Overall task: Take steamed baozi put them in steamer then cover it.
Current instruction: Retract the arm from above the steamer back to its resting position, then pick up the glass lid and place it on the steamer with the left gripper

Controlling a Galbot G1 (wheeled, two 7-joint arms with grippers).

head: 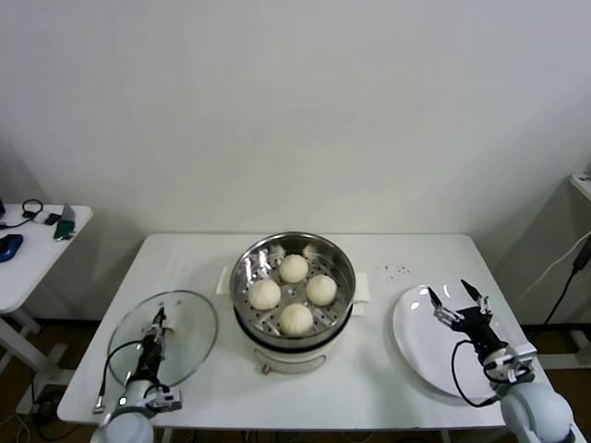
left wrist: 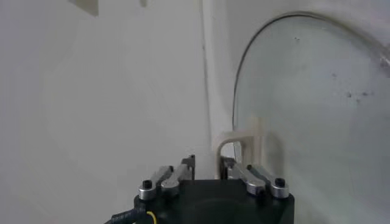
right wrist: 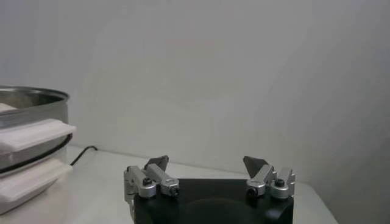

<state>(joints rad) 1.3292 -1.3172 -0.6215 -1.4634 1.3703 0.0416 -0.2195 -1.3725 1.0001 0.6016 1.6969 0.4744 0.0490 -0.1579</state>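
Four cream-white baozi [head: 294, 269] [head: 265, 293] [head: 321, 290] [head: 296, 318] sit inside the shiny steamer [head: 242, 268] at the table's middle; its rim and white side handle show in the right wrist view [right wrist: 30, 103]. The clear glass cover [head: 189, 341] lies on the table at the left. My left gripper [head: 159, 321] is over it, its narrow jaws closing about the cover's white bar handle [left wrist: 244, 137]; the gripper [left wrist: 207, 164] and glass [left wrist: 304, 91] show in the left wrist view. My right gripper [head: 452, 297] is open and empty above the plate, also in its wrist view [right wrist: 206, 163].
A flat white plate [head: 420, 346] lies at the table's right end under the right gripper. The white table [head: 388, 258] stands against a white wall. A small side table [head: 28, 258] with dark items stands off to the left.
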